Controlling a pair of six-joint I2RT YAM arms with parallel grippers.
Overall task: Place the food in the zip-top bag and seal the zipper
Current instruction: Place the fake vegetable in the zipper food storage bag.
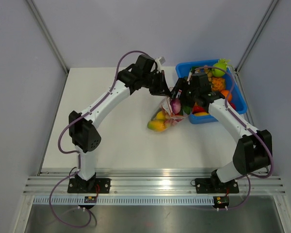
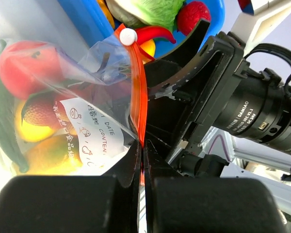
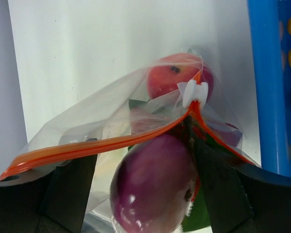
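Top view, bag: the clear, crinkly plastic zip-top bag (image 1: 163, 119) lies on the white table (image 1: 121, 141), just beside the blue plastic bin (image 1: 238, 94). Its mouth is raised towards both grippers.
Top view, food: yellow and orange toy food (image 1: 157, 125) shows through the bag. A glossy purple onion-shaped piece (image 1: 176, 105) sits at the bag's mouth.
Top view, grippers: the left gripper (image 1: 170, 92) and the right gripper (image 1: 182, 94) meet over the bag's mouth. How their jaws stand cannot be told from here.
Left wrist view, jaws: the left gripper (image 2: 142, 148) has its black fingers pressed together, pinching the thin red-orange zipper (image 2: 138, 87) between them.
Left wrist view, zipper: the strip rises from the pinch to a small white slider (image 2: 128, 35).
Left wrist view, food: a round red fruit (image 2: 24, 65) and yellow pieces lie inside the bag, left of the jaws.
Right wrist view, jaws: the right gripper (image 3: 143, 160) stands spread.
Right wrist view, food: the purple onion-shaped piece (image 3: 153, 189) sits between the fingers, close to the right-hand one. Whether it is gripped cannot be told.
Right wrist view, zipper: the zipper (image 3: 97, 145) crosses above the purple piece, up to the slider (image 3: 194, 93), then down past the other finger.
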